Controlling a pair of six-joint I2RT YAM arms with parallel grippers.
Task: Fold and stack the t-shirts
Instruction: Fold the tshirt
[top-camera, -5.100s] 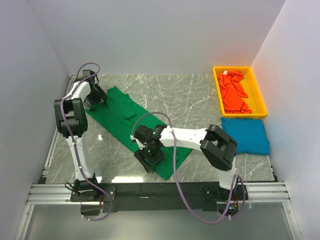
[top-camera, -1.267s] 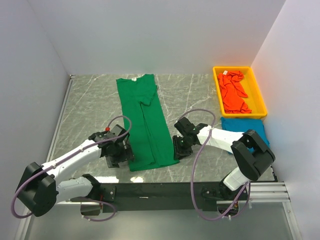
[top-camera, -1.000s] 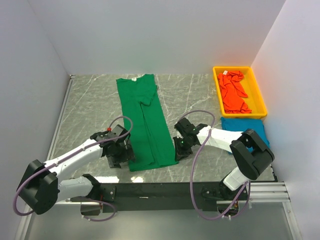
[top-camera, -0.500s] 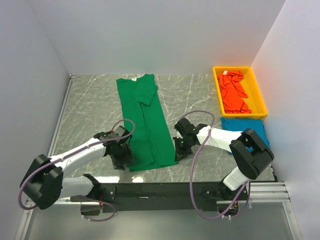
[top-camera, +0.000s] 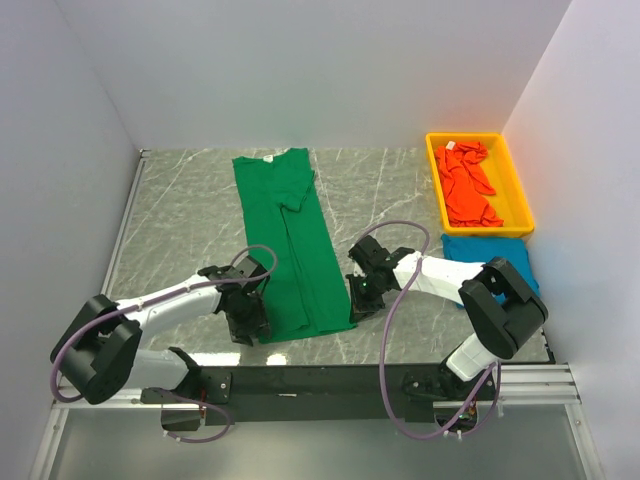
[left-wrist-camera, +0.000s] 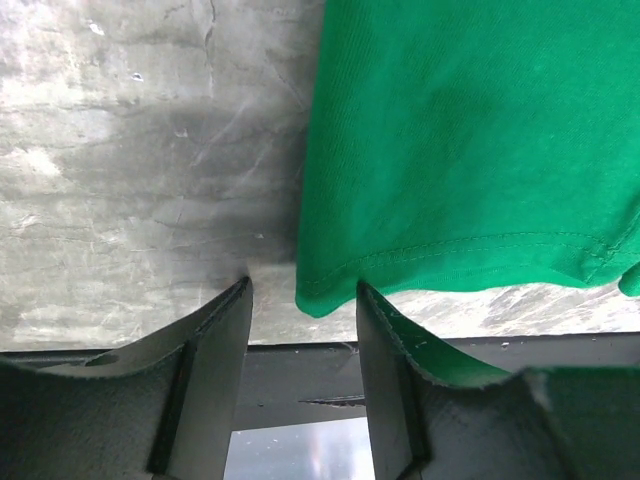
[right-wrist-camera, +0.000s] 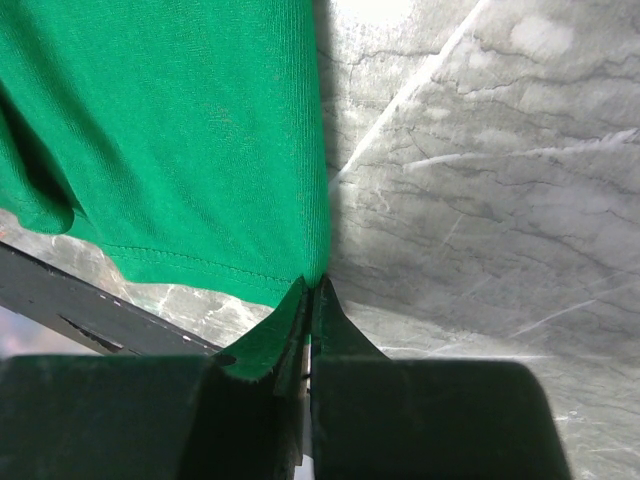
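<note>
- The bright green cotton t-shirt (top-camera: 290, 240) lay flat on the grey marbled table (top-camera: 180, 220) as a narrow strip. Its long axis ran from the far edge, where the collar was, to the near edge, where the hem was.
- The right gripper (top-camera: 357, 308) sat at the near right corner of the hem, its jaws pressed together and pinching that corner of green cloth.
- The left gripper (top-camera: 252, 322) sat at the near left corner. Its jaws were spread, with the hem corner (left-wrist-camera: 320, 298) lying in the gap between them and not clamped.
- Each arm was nearest its own corner, and the rest of the shirt stretched away from both sets of jaws toward the back wall.
- The coming fold probably called for the left jaws to pinch first, then for both corners to travel along the long axis toward the collar.
- The folded blue t-shirt (top-camera: 490, 270) lay near the right arm, and the crumpled orange-red t-shirt (top-camera: 468, 185) sat in the yellow plastic bin (top-camera: 519, 195). Both were well to the right of the strip, and nothing lay on the path up it.
</note>
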